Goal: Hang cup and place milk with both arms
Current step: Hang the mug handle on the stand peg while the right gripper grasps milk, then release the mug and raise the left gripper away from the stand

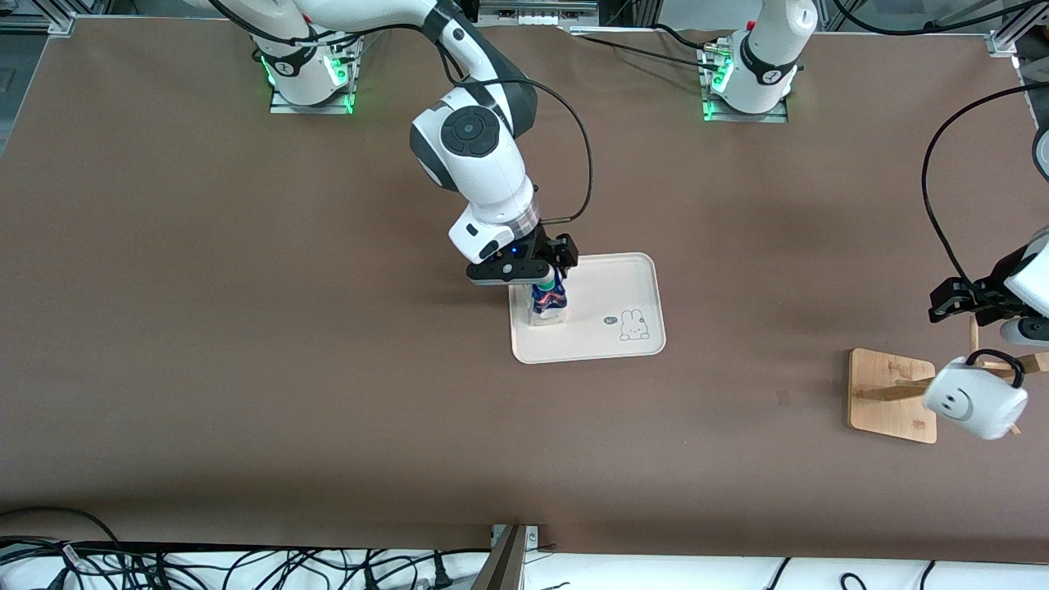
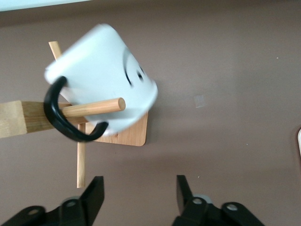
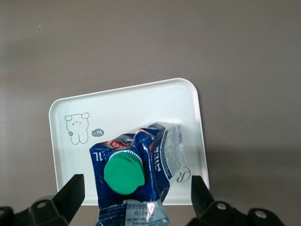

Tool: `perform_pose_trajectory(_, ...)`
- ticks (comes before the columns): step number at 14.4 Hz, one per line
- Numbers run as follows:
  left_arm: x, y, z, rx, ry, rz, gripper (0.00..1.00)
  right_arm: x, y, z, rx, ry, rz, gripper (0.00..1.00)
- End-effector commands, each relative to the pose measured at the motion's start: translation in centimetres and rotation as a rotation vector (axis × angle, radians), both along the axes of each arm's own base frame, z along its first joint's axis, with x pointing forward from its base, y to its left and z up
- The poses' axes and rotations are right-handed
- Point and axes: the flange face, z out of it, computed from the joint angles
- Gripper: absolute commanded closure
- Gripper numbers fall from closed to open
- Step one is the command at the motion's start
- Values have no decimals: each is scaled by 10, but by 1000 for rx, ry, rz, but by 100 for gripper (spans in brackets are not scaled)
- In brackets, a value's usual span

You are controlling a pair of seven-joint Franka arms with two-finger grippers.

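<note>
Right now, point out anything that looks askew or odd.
The cup hangs tilted by its black handle on a rack peg, blurred as if swinging, left gripper open, apart from it. The milk stands on the tray between the open right gripper.

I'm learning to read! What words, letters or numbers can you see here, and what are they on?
"1L": on the milk, blue panel beside the green cap.
"MILK": on the milk's side, partly creased.
"R": on the tray, in a circle near its corner.
"~14" or so: in the small dark bubble beside the tray's bunny; uncertain.
Small print on the milk: too small to read.
</note>
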Motion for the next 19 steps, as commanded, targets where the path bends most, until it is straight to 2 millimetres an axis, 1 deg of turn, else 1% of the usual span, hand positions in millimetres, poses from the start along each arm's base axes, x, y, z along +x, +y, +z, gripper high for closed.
perform_pose_trajectory(1,-6,-20,27,-25,-18,23,0,1,4,-3,-9,-21,18,0)
perform_pose_trajectory(4,-32,-49,47,-56,30,44,0,1,4,-4,-20,-33,68,0)
perform_pose_trajectory(5,-42,-66,51,-67,50,60,0,1,4,-4,-27,-41,103,0)
perform_pose_trajectory(7,-61,-100,58,-79,72,88,0,1,4,-8,-32,-41,115,0)
perform_pose_trajectory(10,-84,-125,51,-46,94,59,0,0,5,-16,-59,-51,137,0)
perform_pose_trajectory(11,-88,-128,50,-38,94,58,0,-1,7,-18,-74,-60,151,0)
perform_pose_trajectory(13,-88,-130,52,-36,89,61,0,-8,14,-21,-79,-62,172,0)
perform_pose_trajectory(14,-87,-126,53,-35,88,67,0,-10,16,-22,-82,-62,184,0)
perform_pose_trajectory(15,-87,-131,54,-35,89,60,0,-13,19,-23,-82,-63,190,0)
perform_pose_trajectory(16,-87,-130,56,-35,87,61,0,-14,21,-23,-82,-63,195,0)
perform_pose_trajectory(17,-87,-135,60,-35,84,54,0,-14,21,-23,-81,-63,196,0)
perform_pose_trajectory(18,-88,-132,66,-35,90,59,0,-15,21,-23,-82,-61,196,0)
perform_pose_trajectory(19,-87,-130,77,-35,92,62,0,-14,20,-21,-80,-63,196,6)
